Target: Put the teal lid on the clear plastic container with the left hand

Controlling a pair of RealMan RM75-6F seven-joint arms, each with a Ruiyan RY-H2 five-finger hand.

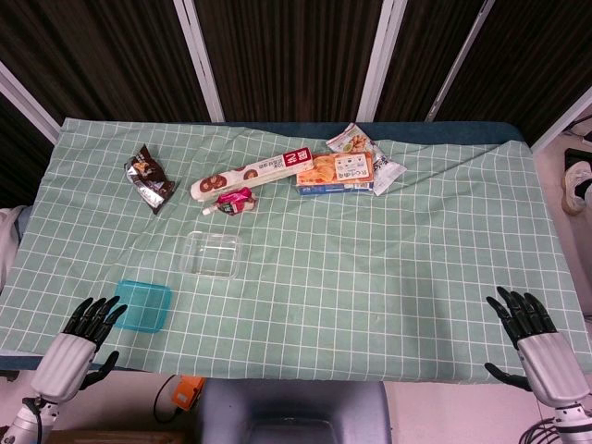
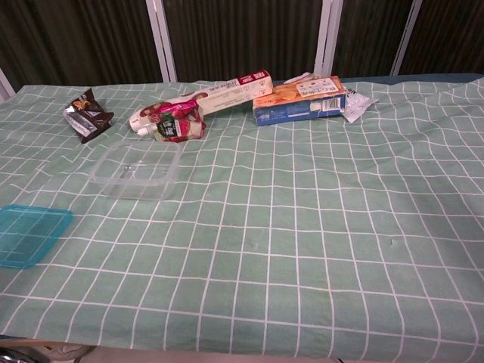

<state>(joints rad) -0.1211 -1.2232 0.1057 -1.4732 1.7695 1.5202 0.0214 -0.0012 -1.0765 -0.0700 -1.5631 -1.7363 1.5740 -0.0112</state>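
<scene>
Both views are evenly and brightly lit from above, with soft light and only faint, short shadows under the packets. The green cloth [image 1: 370, 259] shows no hard glare; the clear container [image 2: 136, 171] catches weak highlights along its rim. The dark panels [image 1: 277, 55] behind stay nearly black. The head view is sharp at the centre, softer at the corners. The chest view is slightly grainy, and the counter's far edge bows a little.
</scene>
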